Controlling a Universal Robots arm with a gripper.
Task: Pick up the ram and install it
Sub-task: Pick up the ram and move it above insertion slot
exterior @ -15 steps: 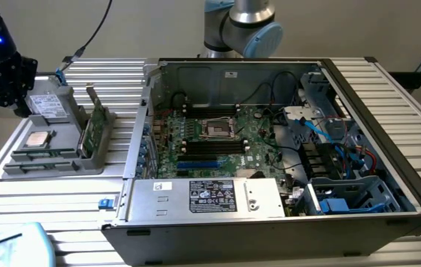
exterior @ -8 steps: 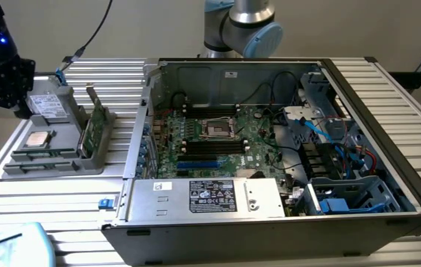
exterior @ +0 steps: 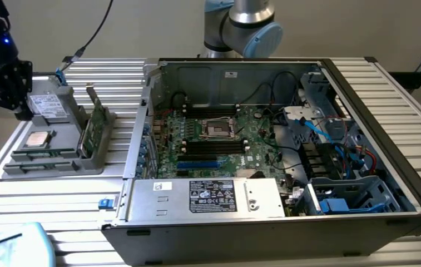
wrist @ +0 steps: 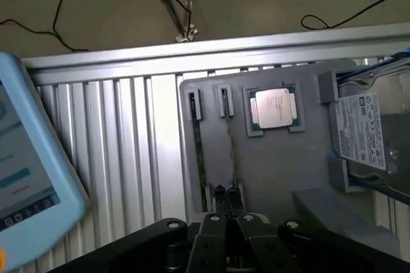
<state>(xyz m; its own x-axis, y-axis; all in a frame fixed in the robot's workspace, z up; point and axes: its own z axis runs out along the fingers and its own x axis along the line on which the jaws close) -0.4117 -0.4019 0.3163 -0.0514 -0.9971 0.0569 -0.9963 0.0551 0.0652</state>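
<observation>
On the ribbed counter (exterior: 47,196) a tray (exterior: 47,162) stands the ram (exterior: 95,130) on edge, likely for easy pinching; the empty gripper (wrist: 227,199), nearly closed, hangs near.

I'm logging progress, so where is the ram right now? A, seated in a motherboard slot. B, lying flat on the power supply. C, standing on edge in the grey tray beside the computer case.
C: the ram stands on edge in the grey tray, on the exterior view's left of the computer case.
</observation>
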